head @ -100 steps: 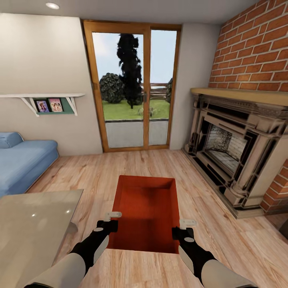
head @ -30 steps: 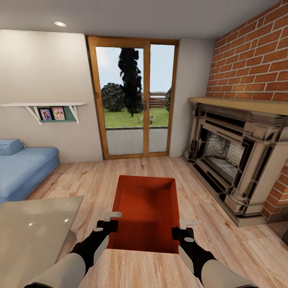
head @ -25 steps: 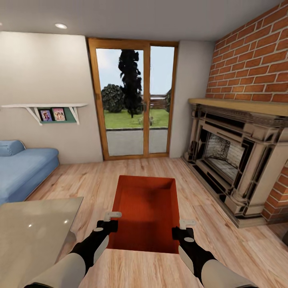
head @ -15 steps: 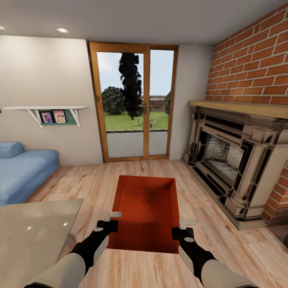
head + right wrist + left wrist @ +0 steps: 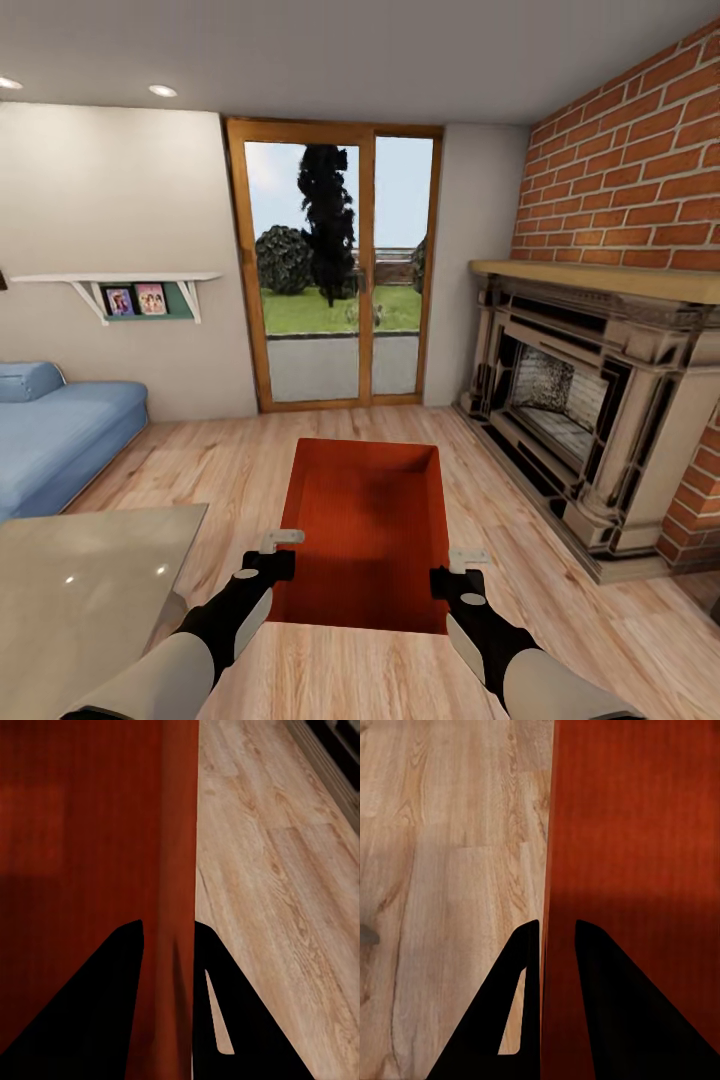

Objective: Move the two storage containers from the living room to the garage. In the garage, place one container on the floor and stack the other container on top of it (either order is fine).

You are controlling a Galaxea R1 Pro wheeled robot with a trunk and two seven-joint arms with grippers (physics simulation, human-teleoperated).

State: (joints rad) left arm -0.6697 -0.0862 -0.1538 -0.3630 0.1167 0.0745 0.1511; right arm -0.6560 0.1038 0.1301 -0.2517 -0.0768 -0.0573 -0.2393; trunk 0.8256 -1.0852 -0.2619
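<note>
One orange-red storage container (image 5: 365, 530) hangs level above the light wood-plank floor of the living room, held between both arms. My left gripper (image 5: 283, 545) is shut on its left wall near the close end, and the wrist view has the fingers either side of that wall (image 5: 622, 832). My right gripper (image 5: 468, 560) is shut on the right wall, which runs between the fingers in the wrist view (image 5: 176, 832). The container is open-topped with nothing inside. The garage is out of view.
A glass-topped table (image 5: 80, 570) is close at my lower left. A blue sofa (image 5: 60, 430) lies along the left wall under a white shelf (image 5: 120, 285). The brick fireplace (image 5: 580, 400) is on the right and wood-framed glass doors (image 5: 340, 270) stand ahead.
The whole picture has shifted: doors and fireplace look slightly farther off and more ceiling shows, so the camera has moved. The container and both grippers keep their places in the view.
</note>
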